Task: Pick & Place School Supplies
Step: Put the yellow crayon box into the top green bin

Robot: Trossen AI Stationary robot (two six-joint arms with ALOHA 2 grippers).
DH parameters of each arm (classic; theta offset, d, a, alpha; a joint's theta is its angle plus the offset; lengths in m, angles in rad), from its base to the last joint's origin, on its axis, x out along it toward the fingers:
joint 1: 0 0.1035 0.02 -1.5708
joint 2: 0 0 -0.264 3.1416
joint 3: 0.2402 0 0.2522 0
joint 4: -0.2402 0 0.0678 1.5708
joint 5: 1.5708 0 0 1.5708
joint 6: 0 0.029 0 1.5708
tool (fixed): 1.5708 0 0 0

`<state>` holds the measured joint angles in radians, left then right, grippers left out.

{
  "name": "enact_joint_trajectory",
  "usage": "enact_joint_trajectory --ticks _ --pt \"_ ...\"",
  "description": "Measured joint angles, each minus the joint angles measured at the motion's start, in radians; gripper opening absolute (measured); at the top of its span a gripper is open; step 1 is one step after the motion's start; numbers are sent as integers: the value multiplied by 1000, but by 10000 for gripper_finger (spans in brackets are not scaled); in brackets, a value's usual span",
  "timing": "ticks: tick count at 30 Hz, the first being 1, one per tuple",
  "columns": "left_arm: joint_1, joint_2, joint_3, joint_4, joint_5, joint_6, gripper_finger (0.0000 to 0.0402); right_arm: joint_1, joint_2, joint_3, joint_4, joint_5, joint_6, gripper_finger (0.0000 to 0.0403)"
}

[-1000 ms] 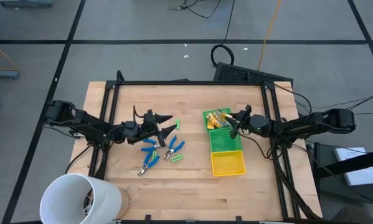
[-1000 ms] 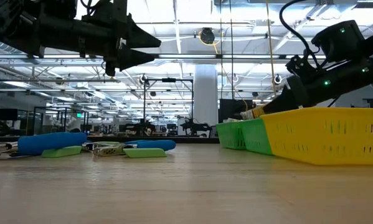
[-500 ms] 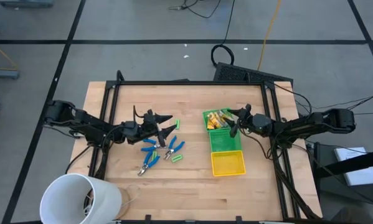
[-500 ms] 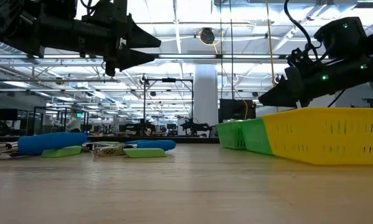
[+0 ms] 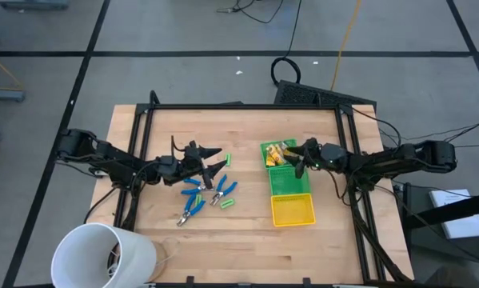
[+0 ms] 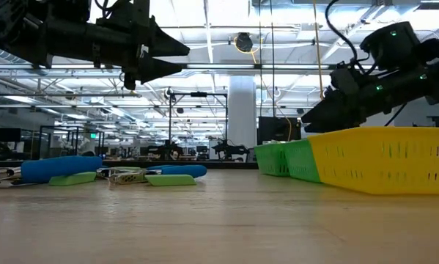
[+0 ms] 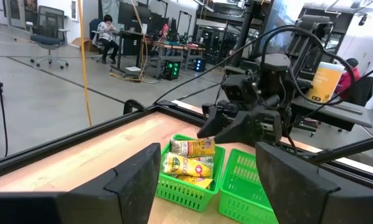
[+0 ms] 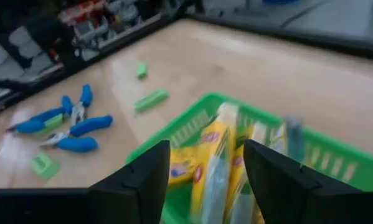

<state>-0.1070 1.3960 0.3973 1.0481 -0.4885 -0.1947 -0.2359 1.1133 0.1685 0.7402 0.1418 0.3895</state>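
School supplies, yellow wrapped blocks (image 5: 280, 151), now lie in the green bin (image 5: 265, 160) below the right jaws (image 5: 298, 158), just released; left jaws (image 5: 213, 160) hover spread above the blue pliers (image 5: 197, 192).

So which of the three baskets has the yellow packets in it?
The green basket farthest from the white cup, under the right gripper. The middle green basket and yellow basket look empty.
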Motion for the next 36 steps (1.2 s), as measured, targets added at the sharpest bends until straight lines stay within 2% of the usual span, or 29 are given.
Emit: enact_joint_trajectory --ticks 6,21,26,36 --pt "0 0 0 0 0 0 269 0 0 64 -187 -13 14 181" --pt "0 0 0 0 0 0 269 0 -1 67 -219 -8 34 171" --pt "0 0 0 0 0 0 269 0 0 66 -178 -10 12 171" --pt "0 0 0 0 0 0 269 22 0 66 23 -18 -70 171"
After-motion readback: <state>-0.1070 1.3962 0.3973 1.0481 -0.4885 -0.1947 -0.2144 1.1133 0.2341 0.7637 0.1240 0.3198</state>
